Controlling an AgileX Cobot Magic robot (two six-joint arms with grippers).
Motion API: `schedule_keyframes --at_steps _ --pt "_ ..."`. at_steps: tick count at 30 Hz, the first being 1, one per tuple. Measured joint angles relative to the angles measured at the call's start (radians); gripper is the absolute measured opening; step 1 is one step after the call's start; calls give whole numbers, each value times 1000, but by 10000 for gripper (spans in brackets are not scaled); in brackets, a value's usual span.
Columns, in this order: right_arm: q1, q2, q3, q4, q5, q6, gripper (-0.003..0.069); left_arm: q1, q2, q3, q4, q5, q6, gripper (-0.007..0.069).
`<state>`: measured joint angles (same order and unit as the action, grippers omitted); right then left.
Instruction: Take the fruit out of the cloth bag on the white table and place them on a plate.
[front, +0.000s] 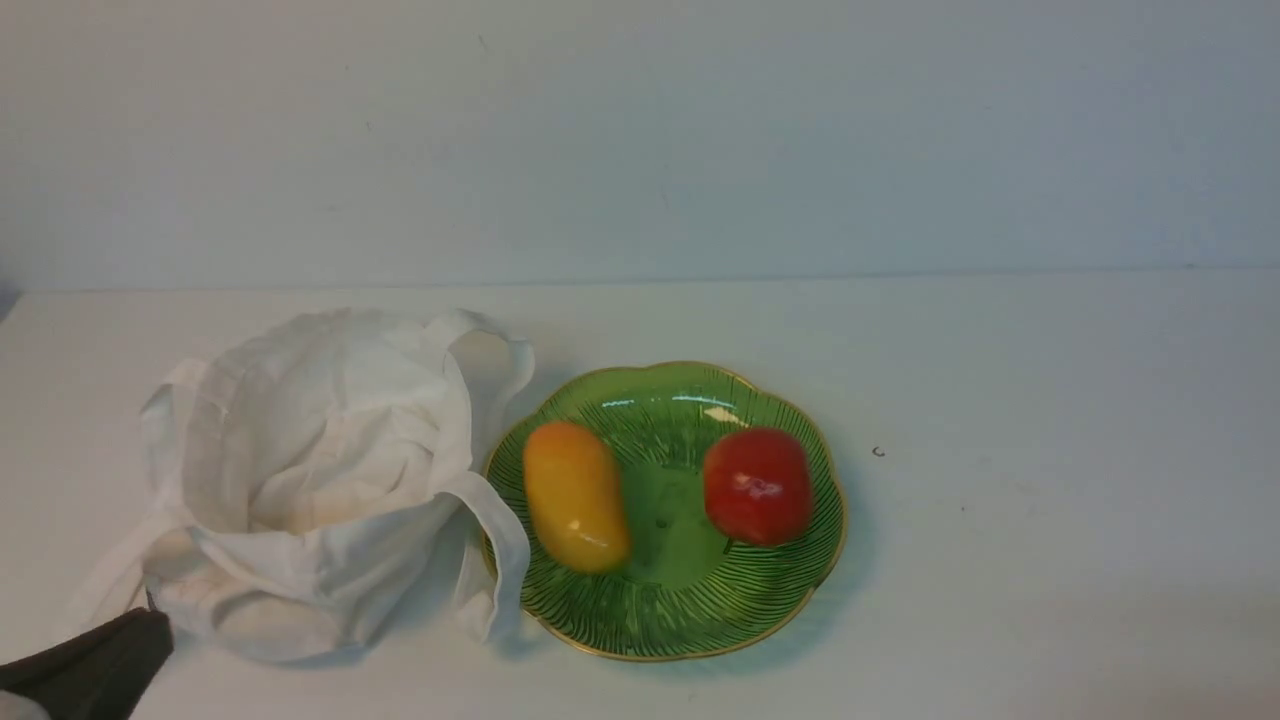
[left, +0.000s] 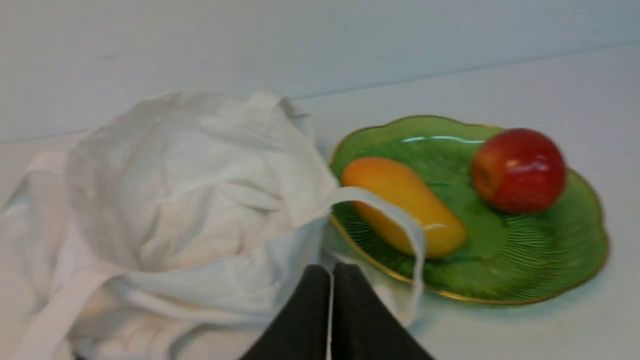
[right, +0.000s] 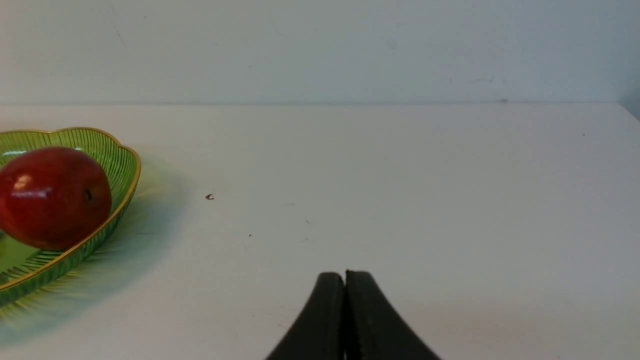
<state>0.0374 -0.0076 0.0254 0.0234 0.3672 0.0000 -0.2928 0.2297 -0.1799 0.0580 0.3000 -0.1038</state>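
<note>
The yellow-orange fruit (front: 575, 496) lies on the left half of the green plate (front: 690, 610), next to a red apple (front: 757, 486). The white cloth bag (front: 310, 470) slumps open just left of the plate, one strap hanging over the plate's rim. In the left wrist view the fruit (left: 400, 202), plate (left: 550, 270) and bag (left: 190, 195) all show. My left gripper (left: 332, 270) is shut and empty, raised at the bag's near side; its tip shows in the front view (front: 150, 625). My right gripper (right: 345, 274) is shut and empty over bare white table (right: 400, 175), right of the plate (right: 122, 165).
The red apple also shows in the left wrist view (left: 518, 169) and the right wrist view (right: 52, 196). A tiny dark speck (front: 878, 452) lies on the table right of the plate. A plain wall rises behind the table.
</note>
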Motion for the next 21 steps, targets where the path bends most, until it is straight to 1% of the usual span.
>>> schedule_keyframes --at_steps 1,2,3,6,8,11,15,17,21 --pt "0 0 0 0 0 0 -14 59 -31 27 -5 -2 0 -8" --pt "0 0 0 0 0 0 -14 75 -48 41 -10 -2 0 -8" --pt "0 0 0 0 0 0 -14 130 -91 73 -27 -2 0 -8" --pt "0 0 0 0 0 0 -14 209 -161 131 -50 -2 0 -8" --pt "0 0 0 0 0 0 -14 241 -203 161 -58 0 0 -8" --pt "0 0 0 0 0 0 -14 256 -238 202 -64 6 0 -8" --pt "0 0 0 0 0 0 -14 256 -240 208 -67 39 0 -8" --pt "0 0 0 0 0 0 -14 247 -240 209 -64 69 0 -8" --pt "0 0 0 0 0 0 -14 212 -240 209 -58 77 1 -8"
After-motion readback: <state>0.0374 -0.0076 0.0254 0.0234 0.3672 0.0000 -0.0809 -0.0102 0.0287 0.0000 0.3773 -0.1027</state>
